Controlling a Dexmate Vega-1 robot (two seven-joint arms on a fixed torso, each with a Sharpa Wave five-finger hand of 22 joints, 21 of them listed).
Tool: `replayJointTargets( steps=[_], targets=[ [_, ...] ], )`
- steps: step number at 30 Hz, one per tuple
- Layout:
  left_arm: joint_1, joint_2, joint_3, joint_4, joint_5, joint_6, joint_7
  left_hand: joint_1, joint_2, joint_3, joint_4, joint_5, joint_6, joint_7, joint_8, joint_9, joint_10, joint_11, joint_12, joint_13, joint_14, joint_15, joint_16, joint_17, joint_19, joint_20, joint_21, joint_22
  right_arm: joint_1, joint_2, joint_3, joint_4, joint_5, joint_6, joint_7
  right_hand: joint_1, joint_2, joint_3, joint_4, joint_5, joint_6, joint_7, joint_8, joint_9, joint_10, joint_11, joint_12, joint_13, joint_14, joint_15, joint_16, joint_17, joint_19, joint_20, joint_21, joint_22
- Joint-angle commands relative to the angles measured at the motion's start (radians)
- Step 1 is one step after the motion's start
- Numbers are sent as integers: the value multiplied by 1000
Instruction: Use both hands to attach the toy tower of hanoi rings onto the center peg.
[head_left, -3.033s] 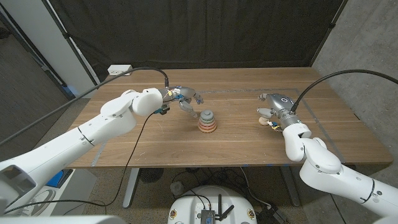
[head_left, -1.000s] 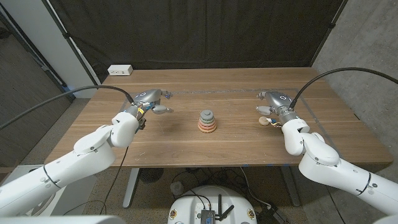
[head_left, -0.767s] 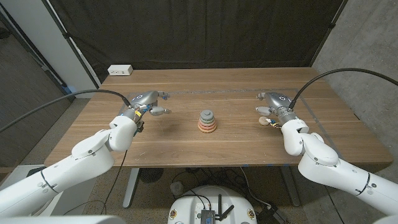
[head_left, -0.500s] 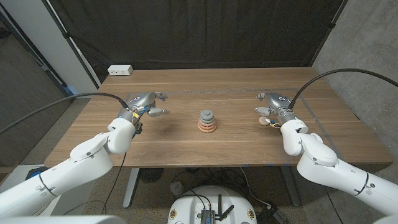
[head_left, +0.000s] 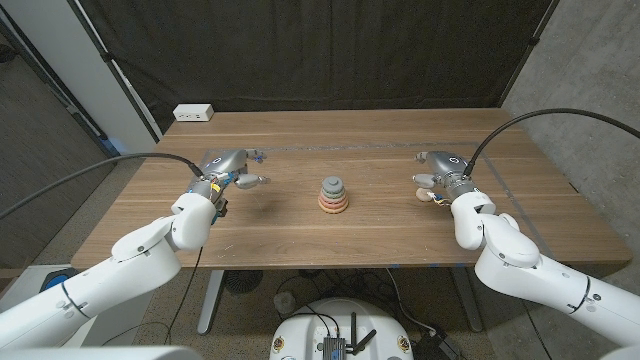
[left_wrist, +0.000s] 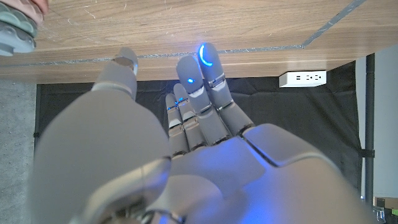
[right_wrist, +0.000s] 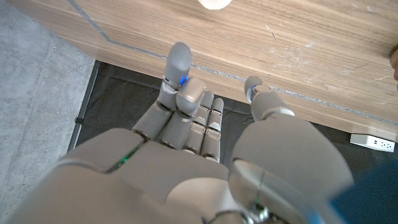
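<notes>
Both hands are hovering empty over the worktop (head_left: 300, 235): left hand (head_left: 232, 166) with fingers spread, right hand (head_left: 438, 172) likewise. The stacked rings (head_left: 333, 195) are sitting mid-worktop between them. A white power strip (head_left: 194, 113) is lying at the far left corner.

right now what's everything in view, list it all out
ring stack: one, grey on top over pink and orange rings, middle of the table
small pale object: one, cream-white, on the table beside the right hand; too small to identify
power strip: one, white, far left corner of the table
table: one, brown wood
curtain: one, black, behind the table
left hand: one, grey metal, left of the stack, holding nothing
right hand: one, grey metal, right of the stack, holding nothing
</notes>
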Motion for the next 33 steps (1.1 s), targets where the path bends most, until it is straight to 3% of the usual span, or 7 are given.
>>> replayJointTargets(
  steps=[1, 11, 33],
  targets=[
    [-14, 4, 12, 6, -7, -7, 9, -6, 4, 6, 4, 6, 11, 2, 5, -1, 11, 3, -1, 1, 7, -70, 8, 1, 9, -132, -2, 0, 33, -32, -36, -21, -8, -77, 79, -3, -10, 0, 1, 0, 3, 2, 1, 2, -17, 10, -4, -1, -12, -60, -9, 0, -7, -88, -5, 2],
    [-20, 3, 19, 5, -8, -1, 10, -10, 6, 8, 3, 6, 15, 3, 4, -4, 15, 2, 0, 1, 9, -70, 10, 2, 11, -133, -3, -1, 97, -40, -94, -8, -17, -128, 159, -3, -12, 0, 0, -1, -23, 7, -8, 1, -24, 10, 0, -7, -22, -61, -19, -4, -13, -88, -7, 1],
    [-40, -1, 39, 17, -19, -3, 9, -16, 9, 12, 2, 7, 18, 8, 1, -9, 24, 0, 3, 0, 9, -70, 10, 2, 13, -133, -7, -2, 222, -27, -206, 60, -24, -183, 274, -6, -14, -4, 1, -1, -21, 4, -3, 3, -23, 10, 6, -16, -33, -61, -32, -8, -24, -88, -10, 0]
  ],
)
